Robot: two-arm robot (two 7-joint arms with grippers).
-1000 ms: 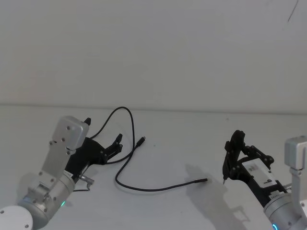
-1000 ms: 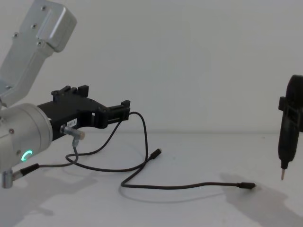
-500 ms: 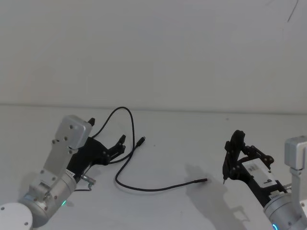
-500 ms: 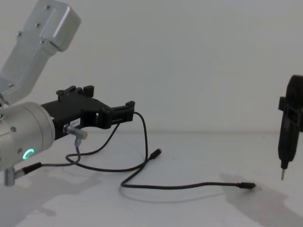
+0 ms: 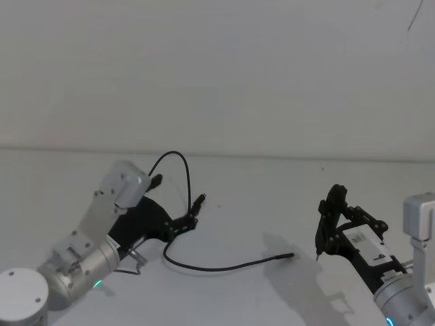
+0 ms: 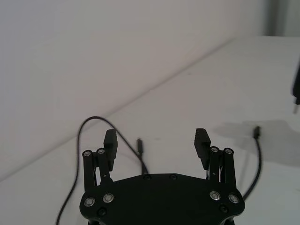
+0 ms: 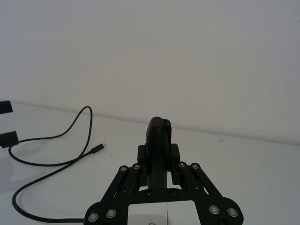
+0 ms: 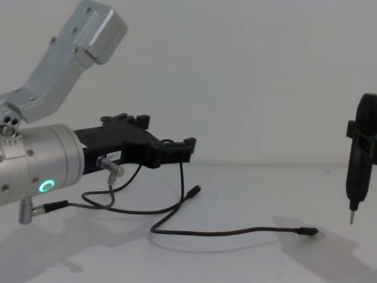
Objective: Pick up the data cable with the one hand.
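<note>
A slim black pen-like tool with a metal tip [image 8: 354, 191] hangs upright, tip down, over a plain white table [image 8: 247, 194]. Under the tool a soft grey shadow [image 8: 330, 250] lies. Behind the tool is a bare white wall [image 8: 253, 71]. Well left of the tool, a short grey wire with a silver barrel connector [image 8: 112, 167] curves down.

I count two grippers of mine: my left gripper [image 6: 156, 140] on the left and my right gripper [image 7: 158, 157] on the right. There is one data cable [image 5: 231, 267], long and black. It has two plugs: one far plug [image 8: 194, 191] near the middle and one near plug [image 8: 307, 231] more to the right. I see one thin black tool [image 8: 360, 159] on the right, one short grey wire [image 8: 88, 201] on the left and one white table [image 5: 238, 204].
</note>
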